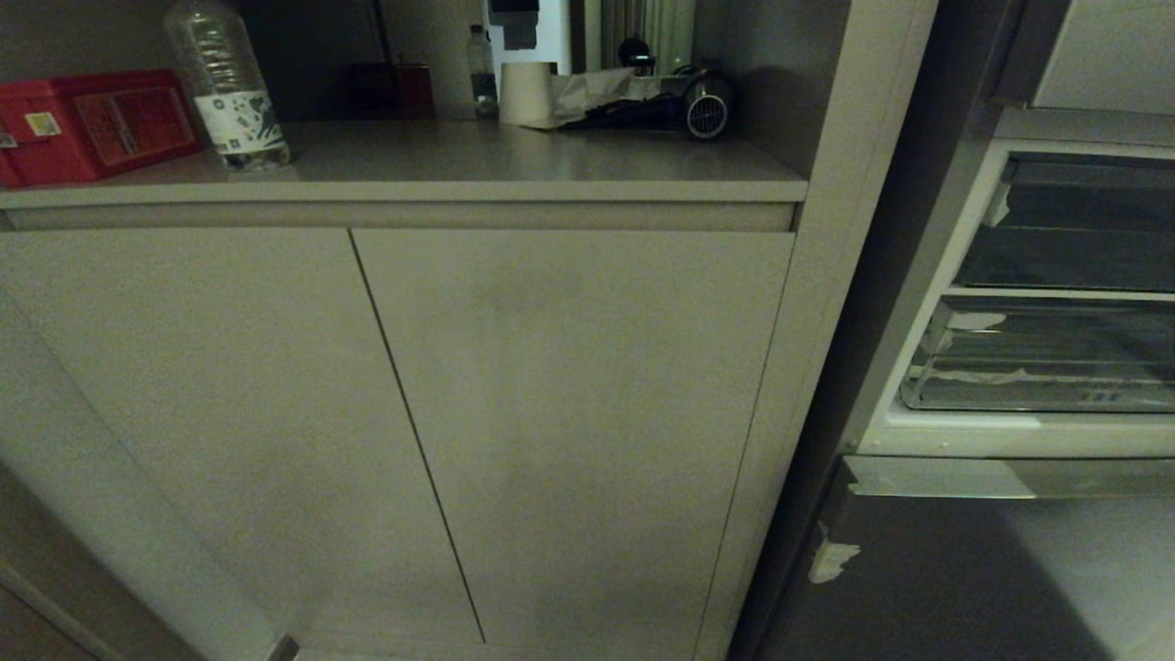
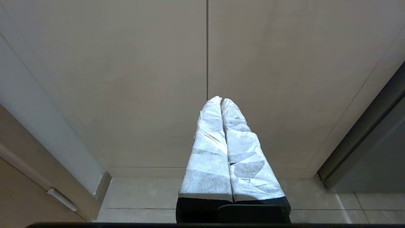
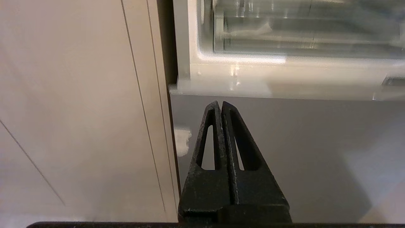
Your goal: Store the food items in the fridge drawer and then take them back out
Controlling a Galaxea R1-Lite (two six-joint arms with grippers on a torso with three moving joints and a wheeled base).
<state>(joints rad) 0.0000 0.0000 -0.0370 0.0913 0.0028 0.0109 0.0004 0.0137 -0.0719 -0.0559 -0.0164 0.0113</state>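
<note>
two grippers, both closed on nothing. the left gripper (image 2: 221, 100), its fingers wrapped in white tape, points at the beige cabinet doors (image 2: 133, 79) above a tiled floor (image 2: 142, 193). the right gripper (image 3: 219, 104), bare black, points at the grey steel lower fridge panel (image 3: 300, 152), just below the open compartment. the clear fridge drawer (image 1: 1037, 367) sits pushed in at the head view's right edge, under a shelf. on the counter (image 1: 477, 165) stand a plastic bottle (image 1: 228, 87) and a red box (image 1: 92, 124). no food item can be made out.
</note>
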